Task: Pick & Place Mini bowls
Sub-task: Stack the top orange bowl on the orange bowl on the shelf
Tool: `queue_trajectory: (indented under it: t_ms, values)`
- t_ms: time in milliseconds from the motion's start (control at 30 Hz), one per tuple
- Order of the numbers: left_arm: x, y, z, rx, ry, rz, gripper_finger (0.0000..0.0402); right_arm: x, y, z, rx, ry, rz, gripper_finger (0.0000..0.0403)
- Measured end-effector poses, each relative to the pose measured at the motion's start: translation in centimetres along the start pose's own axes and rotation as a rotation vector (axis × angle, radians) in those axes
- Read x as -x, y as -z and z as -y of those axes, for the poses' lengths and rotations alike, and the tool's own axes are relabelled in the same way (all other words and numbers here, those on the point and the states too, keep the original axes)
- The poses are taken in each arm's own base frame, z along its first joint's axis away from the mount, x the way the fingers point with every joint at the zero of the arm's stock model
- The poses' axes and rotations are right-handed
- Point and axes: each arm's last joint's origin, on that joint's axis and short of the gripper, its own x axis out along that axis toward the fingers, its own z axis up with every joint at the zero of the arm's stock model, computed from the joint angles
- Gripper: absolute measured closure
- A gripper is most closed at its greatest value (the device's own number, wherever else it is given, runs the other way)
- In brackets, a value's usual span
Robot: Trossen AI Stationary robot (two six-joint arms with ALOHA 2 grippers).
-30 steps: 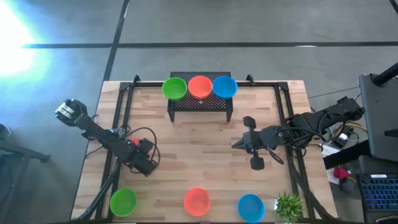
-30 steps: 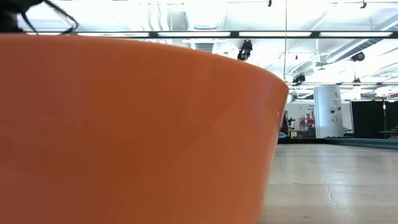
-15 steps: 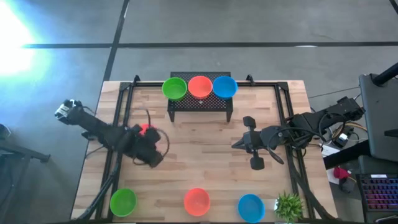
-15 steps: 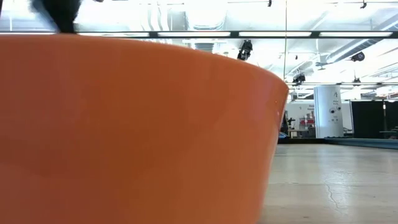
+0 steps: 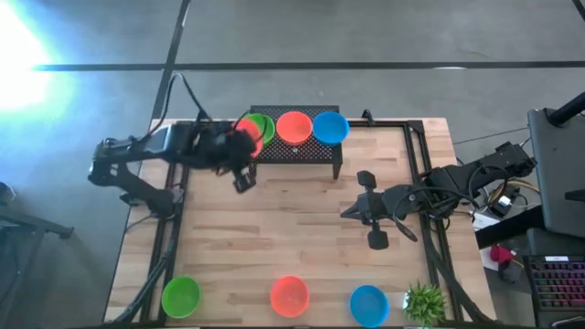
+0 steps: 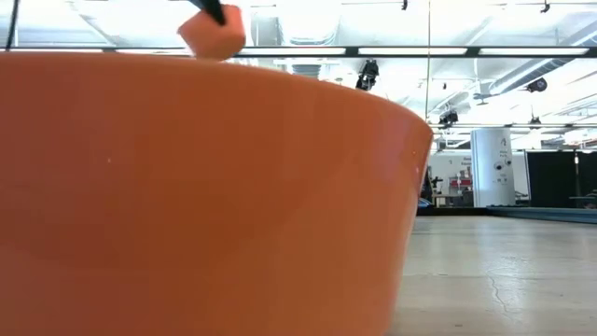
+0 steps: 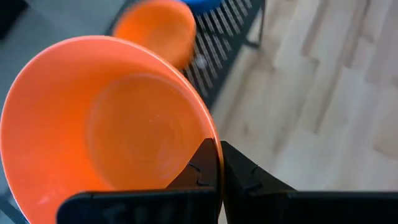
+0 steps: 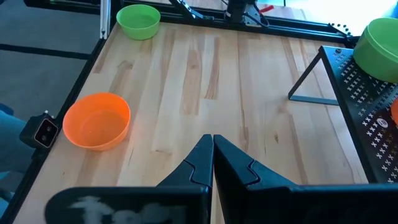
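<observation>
My left gripper point(image 5: 239, 153) is at the black wire rack point(image 5: 292, 155) by the far edge, shut on an orange-red mini bowl point(image 5: 245, 137) that overlaps the green bowl point(image 5: 262, 126) on the rack. A red bowl point(image 5: 293, 127) and a blue bowl point(image 5: 330, 127) also sit on the rack top. Green point(image 5: 181, 297), red point(image 5: 290, 295) and blue point(image 5: 368, 304) bowls rest on their bases along the near edge. The held bowl shows high in the low view point(image 6: 213, 33). My right gripper point(image 5: 350, 212) waits shut over the table's right half, touching nothing. My left gripper holds the orange-red bowl by its rim point(image 7: 213, 138), pinched with one finger inside the bowl and one outside. The bowl is lifted clear of the table and tilted, its open side turned toward the wrist camera, above the rack's left end.
A small potted plant point(image 5: 425, 302) stands at the near right corner. Black frame rails point(image 5: 174, 183) run along the table's left and right sides. The near red bowl point(image 6: 205, 187) fills most of the low view. Bare wood lies between the rack and the near row.
My left gripper has risen from the table's left half and swung toward the far edge and the rack, carrying the orange-red bowl lifted clear. The bowl now hangs over the rack's left end by the green bowl. My right arm has kept still.
</observation>
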Motion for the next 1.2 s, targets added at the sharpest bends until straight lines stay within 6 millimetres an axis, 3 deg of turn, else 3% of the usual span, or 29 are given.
queue_trajectory:
  t_ms: [167, 267, 433, 600, 767, 1200]
  values:
    - [-1.8, -3.3, -0.9, -0.117, 0.051, 0.032, 0.0401, 0.0, -0.1, 0.0, 0.002, -0.001, 0.006, 0.0394]
    - [-3.4, -5.3, -0.6, -0.229, 0.133, 0.055, 0.0401, 0.0, -0.2, 0.0, -0.001, -0.003, 0.017, 0.0394]
    - [-6.7, -7.6, 0.0, -0.397, 0.129, 0.023, 0.0401, 0.1, -0.2, 0.0, -0.006, -0.004, 0.023, 0.0394]
    - [-9.8, -8.4, -0.1, -0.469, 0.115, -0.051, 0.0401, 0.1, -0.2, 0.0, -0.006, -0.004, 0.024, 0.0394]
    - [-12.3, -8.6, -1.6, -0.449, 0.088, -0.104, 0.0401, 0.1, -0.2, 0.0, -0.006, -0.004, 0.024, 0.0394]
    - [-15.1, -8.8, -3.5, -0.410, 0.101, -0.136, 0.0401, 0.1, -0.3, 0.0, 0.026, -0.005, 0.032, 0.0394]
